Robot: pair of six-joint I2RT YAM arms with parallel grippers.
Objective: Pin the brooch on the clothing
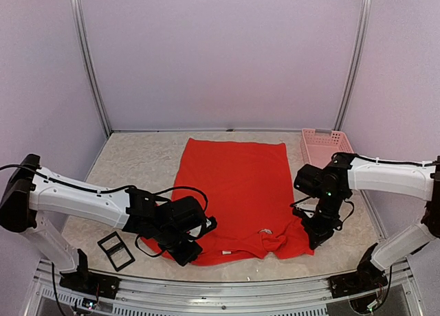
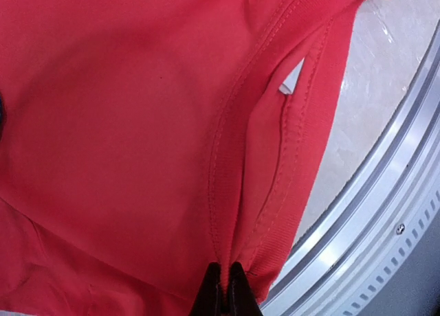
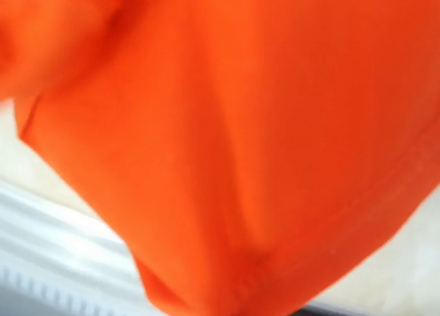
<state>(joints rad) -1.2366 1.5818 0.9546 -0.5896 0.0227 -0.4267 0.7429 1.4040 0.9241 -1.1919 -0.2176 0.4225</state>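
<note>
Presently, item by item.

- 1 red T-shirt [image 1: 237, 185]: it lies flat in the middle of the table [image 1: 134, 168], with the hem toward the far wall and the neckline at the near edge between my 2 claws.
- 1 white label [image 2: 291, 80]: small, inside the neckline. Any writing on it is too small to read.
- 1 left claw [image 2: 225, 287]: the tips are pressed together on the ribbed neckline seam, pinching a fold of cloth near the metal rail [image 2: 371, 213].
- 1 right claw [image 1: 318, 231]: it is down at the shirt's right sleeve corner. My right wrist view shows mostly blurred red cloth, so I cannot tell whether it is spread or closed.
- 1 pink basket [image 1: 323, 145]: far right, near the hem corner.
- 1 black frame [image 1: 115, 251]: it has 2 openings and lies flat, left of the shirt and apart from it.
</note>
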